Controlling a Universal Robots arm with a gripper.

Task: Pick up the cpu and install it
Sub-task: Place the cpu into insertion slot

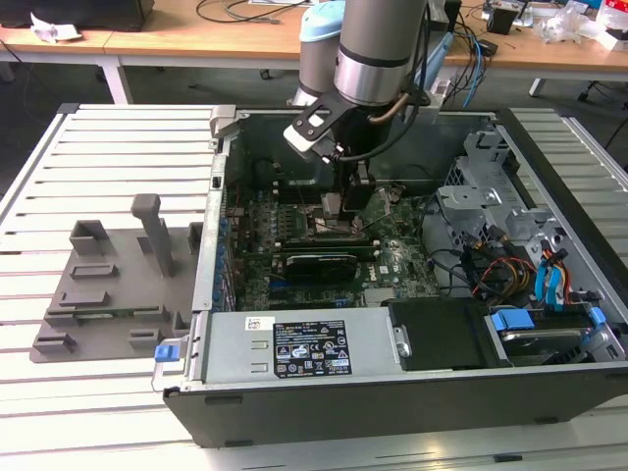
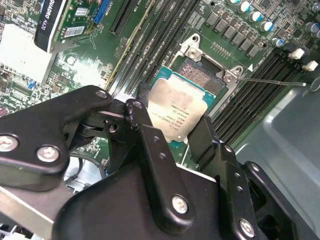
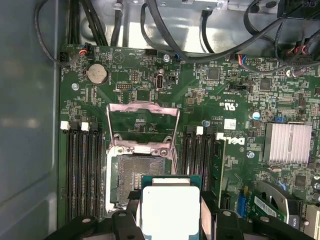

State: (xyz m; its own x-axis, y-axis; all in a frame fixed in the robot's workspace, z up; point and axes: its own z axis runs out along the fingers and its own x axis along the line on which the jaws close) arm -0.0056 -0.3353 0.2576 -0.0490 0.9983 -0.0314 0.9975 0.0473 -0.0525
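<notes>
Rows of fine print cross the silver lid of the cpu (image 2: pixel 177 112), and a white sticker (image 1: pixel 309 348) marks the computer case (image 1: pixel 392 422). The gripper (image 2: pixel 172 122) pinches the cpu by two opposite edges over the open socket (image 3: pixel 132 175), whose frame (image 3: pixel 143 122) is flipped up, with memory slots (image 3: pixel 82 170) on both sides. The arm (image 1: pixel 378 49) reaches straight down into the case.

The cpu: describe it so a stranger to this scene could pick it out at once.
Inside the open computer case, over the green motherboard, the gripper grips the cpu. It is a thin silvery square plate, unlike the dark socket beneath.
</notes>
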